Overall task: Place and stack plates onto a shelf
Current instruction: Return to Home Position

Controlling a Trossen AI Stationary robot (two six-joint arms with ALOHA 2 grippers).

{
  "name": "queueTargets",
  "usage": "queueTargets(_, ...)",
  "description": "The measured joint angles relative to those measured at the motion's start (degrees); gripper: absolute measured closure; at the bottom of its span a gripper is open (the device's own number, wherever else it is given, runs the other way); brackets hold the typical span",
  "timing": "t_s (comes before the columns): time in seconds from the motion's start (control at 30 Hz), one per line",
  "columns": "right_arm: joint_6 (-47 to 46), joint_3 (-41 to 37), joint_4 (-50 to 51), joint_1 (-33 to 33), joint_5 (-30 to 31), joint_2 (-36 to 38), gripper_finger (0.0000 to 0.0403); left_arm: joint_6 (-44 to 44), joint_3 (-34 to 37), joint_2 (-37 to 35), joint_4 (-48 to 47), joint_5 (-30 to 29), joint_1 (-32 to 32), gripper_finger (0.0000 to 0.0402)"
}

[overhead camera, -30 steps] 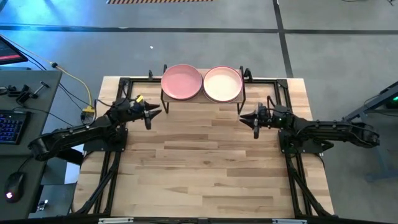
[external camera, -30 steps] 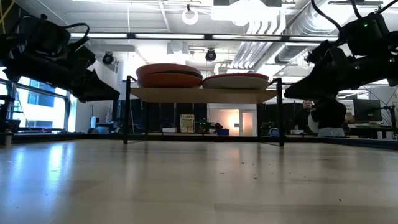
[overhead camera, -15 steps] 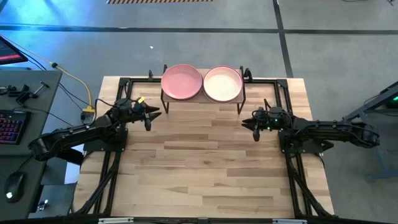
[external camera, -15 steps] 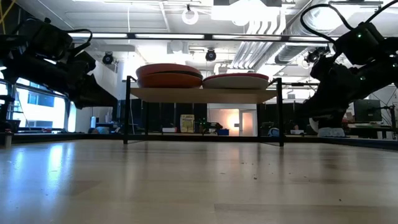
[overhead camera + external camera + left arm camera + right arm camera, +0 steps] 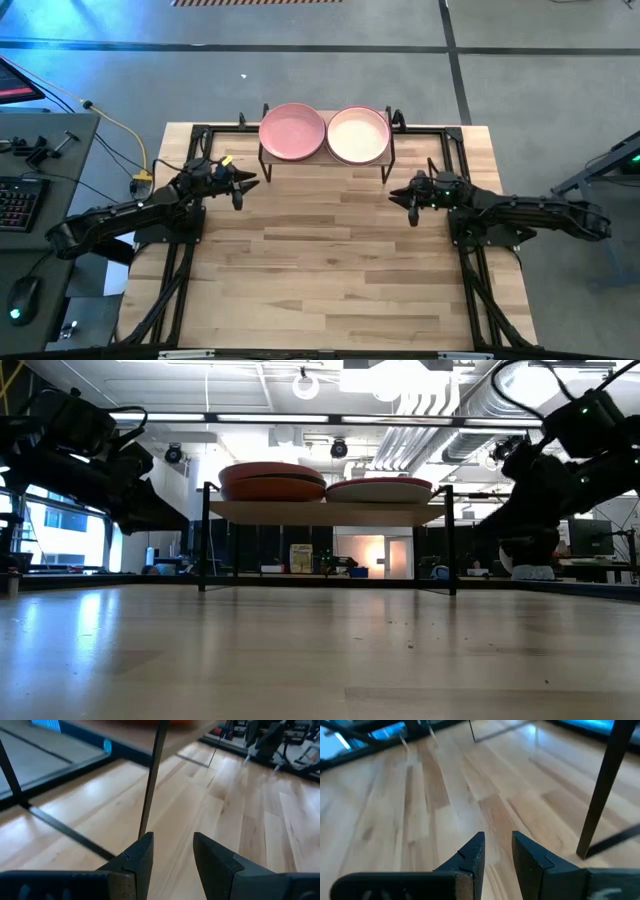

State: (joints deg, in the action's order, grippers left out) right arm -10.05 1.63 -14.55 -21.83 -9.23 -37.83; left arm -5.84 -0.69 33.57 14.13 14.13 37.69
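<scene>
Right tool (image 5: 411, 203) has drawn back from the shelf (image 5: 326, 162) since a second ago; my left tool (image 5: 238, 187) barely shifted.
High: pink plate (image 5: 292, 131) and cream plate (image 5: 358, 135) top two stacks on the shelf.
Low: left stack sits tilted, right one level.
Wrists: both tools slightly spread, empty.
Stacking looks done.

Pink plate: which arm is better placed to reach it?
Likely left: the pink plate tops the shelf's left stack, the left gripper hangs empty beside that end; the right gripper is by the cream plate.

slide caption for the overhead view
Pink plate and cream plate side by side on the shelf; left gripper and right gripper flank it, open and empty.
</scene>
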Motion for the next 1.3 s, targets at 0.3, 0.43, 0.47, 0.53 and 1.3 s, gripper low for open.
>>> queueTargets(0.3,0.0,0.02,3.11,3.51,-0.04,17.81,0.0324,0.02,0.0,-9.63,0.11,-0.01,-4.7,0.0273)
queueTargets(0.43,0.0,0.02,3.17,5.72,-0.04,23.19,0.0324,0.02,0.0,-15.61,0.17,0.01,-9.39,0.0273)
queueTargets(0.47,0.0,0.0,3.24,6.37,-0.04,24.66,0.0324,0.01,0.0,-16.92,0.19,0.02,-10.56,0.0273)
queueTargets(0.53,0.0,0.02,3.16,7.54,-0.08,27.61,0.0324,0.01,0.0,-19.57,0.17,0.02,-12.76,0.0273)
queueTargets(1.3,0.0,0.02,3.22,10.52,-0.19,37.84,0.0324,0.01,-0.04,-33.36,-0.1,0.17,-19.87,0.0273)
